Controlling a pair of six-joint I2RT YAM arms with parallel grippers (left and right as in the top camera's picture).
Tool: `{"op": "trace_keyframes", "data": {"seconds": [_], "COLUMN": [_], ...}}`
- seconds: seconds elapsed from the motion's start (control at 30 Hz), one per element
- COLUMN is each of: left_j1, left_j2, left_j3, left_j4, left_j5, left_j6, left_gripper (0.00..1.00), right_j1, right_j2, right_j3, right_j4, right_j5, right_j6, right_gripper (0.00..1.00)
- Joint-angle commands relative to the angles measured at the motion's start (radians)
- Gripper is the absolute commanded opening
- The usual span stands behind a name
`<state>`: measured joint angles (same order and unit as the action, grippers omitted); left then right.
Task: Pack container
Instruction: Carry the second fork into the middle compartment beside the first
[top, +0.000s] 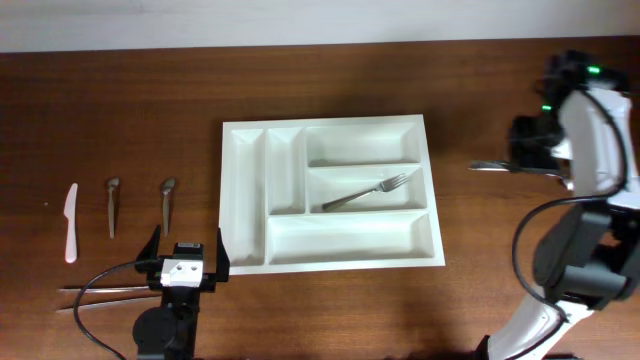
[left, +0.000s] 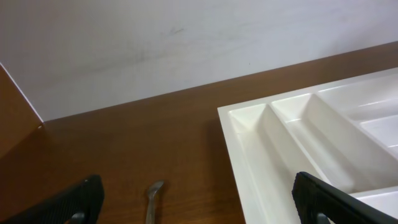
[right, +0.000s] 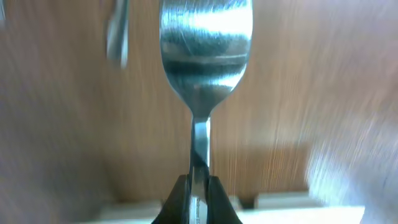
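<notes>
The white five-compartment container lies mid-table, and its left corner shows in the left wrist view. A metal fork lies in its middle wide compartment. My right gripper hovers right of the container, shut on the handle of a metal fork that points toward it. The right wrist view shows the closed jaws and the fork's head above the wood. My left gripper is open and empty, just left of the container's front corner. A spoon lies just beyond its fingertips.
On the left lie a white plastic knife and two metal spoons. A pair of thin metal sticks lies by the left arm's base. The right arm's base stands at the front edge.
</notes>
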<state>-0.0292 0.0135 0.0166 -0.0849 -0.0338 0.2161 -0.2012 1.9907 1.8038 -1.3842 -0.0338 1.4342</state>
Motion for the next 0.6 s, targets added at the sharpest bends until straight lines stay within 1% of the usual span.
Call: {"op": "trace_keyframes", "data": {"seconds": [0.0,0.2,0.33,0.47,0.57], "left_j1": [0.006,0.006,0.006,0.006,0.006], "left_j2": [-0.008,-0.008,-0.008,-0.008,-0.008], "left_j3": [-0.007,-0.008,-0.007,-0.008,-0.007], "left_j4": [0.003,0.003,0.003,0.003,0.003], "left_j5": [0.011,0.011,0.011,0.011,0.011], "left_j6": [-0.010,-0.010,-0.010,-0.010,-0.010], "left_gripper": [0.99,0.99,0.99,0.99,0.99], "right_j1": [0.129,0.322,0.422,0.496,0.538], "right_j2": [-0.006,-0.006,-0.005,-0.005,-0.005], "right_j3": [0.015,0.014,0.011,-0.007,-0.031], "right_j4": [-0.006,0.010,0.014,0.029,0.080], "right_j5": [-0.129,-0.119,-0.097,-0.093,-0.094], "right_j6": [0.068,0.171,0.237,0.277,0.280], "right_gripper": [0.04,0.04,0.05,0.08,0.08]}}
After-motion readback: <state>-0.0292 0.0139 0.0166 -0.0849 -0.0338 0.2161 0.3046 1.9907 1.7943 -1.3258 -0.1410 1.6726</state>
